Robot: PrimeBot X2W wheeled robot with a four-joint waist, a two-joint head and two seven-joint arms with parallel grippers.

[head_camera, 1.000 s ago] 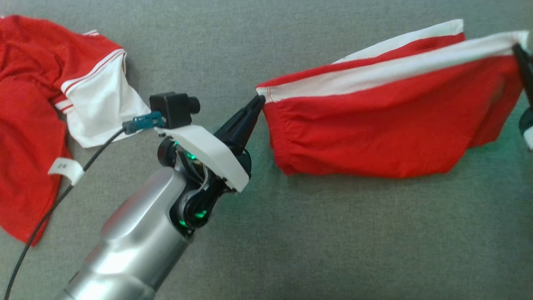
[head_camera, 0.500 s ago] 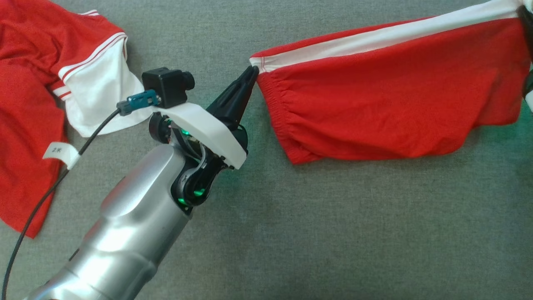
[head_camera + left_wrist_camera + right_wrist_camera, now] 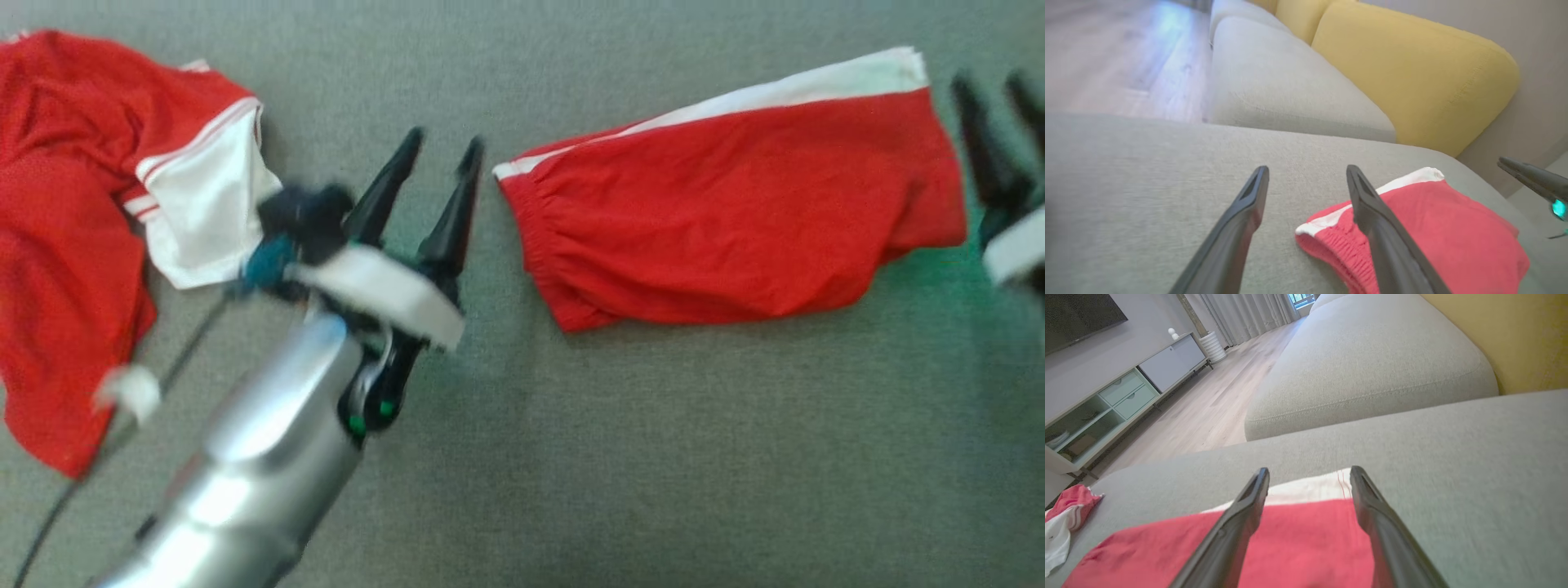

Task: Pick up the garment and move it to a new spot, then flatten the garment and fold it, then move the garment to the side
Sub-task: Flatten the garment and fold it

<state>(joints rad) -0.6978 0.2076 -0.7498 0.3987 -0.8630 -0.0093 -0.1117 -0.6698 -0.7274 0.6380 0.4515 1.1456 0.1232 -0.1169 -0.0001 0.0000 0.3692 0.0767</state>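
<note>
At nine and three o'clock of the red shorts [image 3: 727,204], left gripper [image 3: 446,140] and right gripper [image 3: 989,82] hang spread, empty; I'd smooth the bunched waistband [image 3: 535,229] before folding

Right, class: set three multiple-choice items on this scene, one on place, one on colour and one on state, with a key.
1. Where do the shorts lie?
A. left of the left gripper
B. between the left gripper and the right gripper
C. right of the right gripper

2. What colour is the stripe along the shorts?
A. blue
B. black
C. white

3. How do the grippers stand?
A. both open, holding nothing
B. both shut on the shorts
C. one open, one shut

Key:
1 B, the head view shows a gripper off each end.
2 C, a white band runs along the far edge.
3 A, both sets of jaws stand spread with nothing clamped.
</note>
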